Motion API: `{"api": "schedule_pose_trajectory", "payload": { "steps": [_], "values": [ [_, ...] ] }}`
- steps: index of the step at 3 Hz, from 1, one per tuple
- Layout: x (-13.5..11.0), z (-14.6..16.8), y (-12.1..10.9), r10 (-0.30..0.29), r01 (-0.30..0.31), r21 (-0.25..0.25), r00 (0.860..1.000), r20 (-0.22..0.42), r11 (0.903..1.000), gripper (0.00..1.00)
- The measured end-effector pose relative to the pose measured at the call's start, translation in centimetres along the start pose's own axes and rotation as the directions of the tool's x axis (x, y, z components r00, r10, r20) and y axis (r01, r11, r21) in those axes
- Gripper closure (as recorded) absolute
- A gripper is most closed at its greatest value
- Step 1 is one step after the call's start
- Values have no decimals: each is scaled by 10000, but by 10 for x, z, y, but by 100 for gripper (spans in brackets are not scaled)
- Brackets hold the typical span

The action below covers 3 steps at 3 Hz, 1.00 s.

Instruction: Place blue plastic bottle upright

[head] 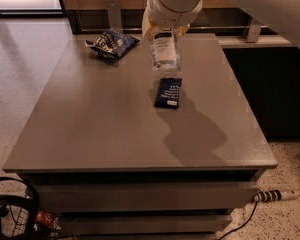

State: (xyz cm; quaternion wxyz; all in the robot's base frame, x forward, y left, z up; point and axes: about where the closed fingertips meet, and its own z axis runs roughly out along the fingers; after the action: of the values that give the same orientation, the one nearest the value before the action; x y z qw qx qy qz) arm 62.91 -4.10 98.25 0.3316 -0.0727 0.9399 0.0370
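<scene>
The blue plastic bottle [165, 54] is clear with a white label in blue print. It hangs from my gripper [164, 31] above the far middle of the grey table [90, 134], pointing mostly downward and toward the camera with a slight tilt. My gripper is shut on the bottle's upper part. The arm comes in from the top right. The bottle's held end is hidden by the gripper, and I cannot make out its cap. It is off the table and casts a shadow on the tabletop.
A flat dark blue packet [168, 92] lies on the table just below the bottle. A blue-and-white snack bag [111, 42] lies at the far left. A power strip [277, 195] and cables lie on the floor to the right, and a black basket [10, 209] to the left.
</scene>
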Motion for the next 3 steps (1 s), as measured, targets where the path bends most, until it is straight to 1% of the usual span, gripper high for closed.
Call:
{"api": "schedule_pose_trajectory", "payload": {
  "steps": [1,2,3],
  "values": [
    [-20,3,2,-922,1010,-901,9910,970,9908,100],
    [-34,13,10,-1537,2009,-2025,9618,2266,9585,100],
    [-45,20,22,-1537,2498,-2837,9345,3210,9258,100]
  ]
}}
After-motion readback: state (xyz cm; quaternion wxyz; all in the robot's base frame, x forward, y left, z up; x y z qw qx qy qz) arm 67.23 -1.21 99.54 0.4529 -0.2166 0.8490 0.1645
